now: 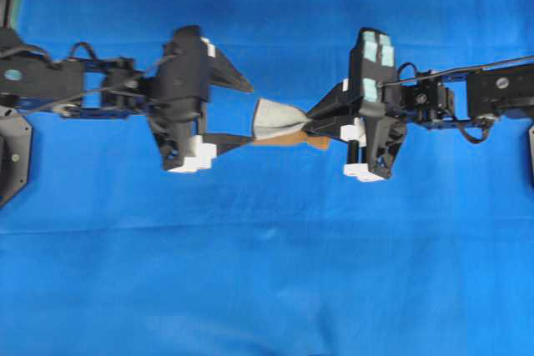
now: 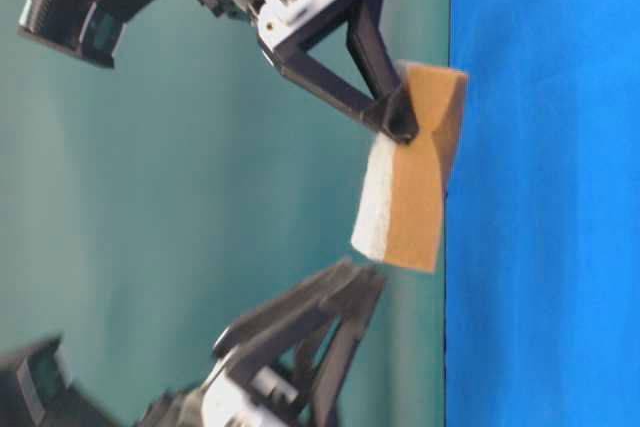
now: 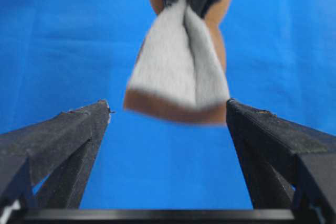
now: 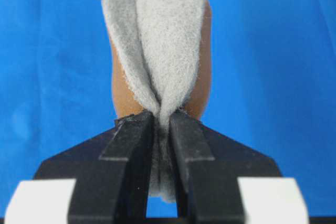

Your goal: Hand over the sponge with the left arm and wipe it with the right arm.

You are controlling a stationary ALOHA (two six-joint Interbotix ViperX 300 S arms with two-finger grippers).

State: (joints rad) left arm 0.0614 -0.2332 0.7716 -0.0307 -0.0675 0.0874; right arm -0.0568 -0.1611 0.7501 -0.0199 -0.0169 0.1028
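The sponge (image 1: 279, 120) is pinched at one end by the right end effector (image 1: 315, 129). The left end effector (image 1: 247, 114) is spread wide, its fingers clear of the sponge above the blue bench (image 1: 267, 273).

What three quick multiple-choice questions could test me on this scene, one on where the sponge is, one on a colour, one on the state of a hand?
1. Where is the sponge?
A. flat on the cloth
B. in the air between the two hands
C. under the left arm

2. What colour is the cloth?
A. blue
B. red
C. white

3. How is the left hand?
A. shut on the sponge
B. open, off the sponge
C. out of view

Answers:
1 B, the right hand pinches it aloft.
2 A, blue all around.
3 B, its fingers stand wide apart, clear of the sponge.
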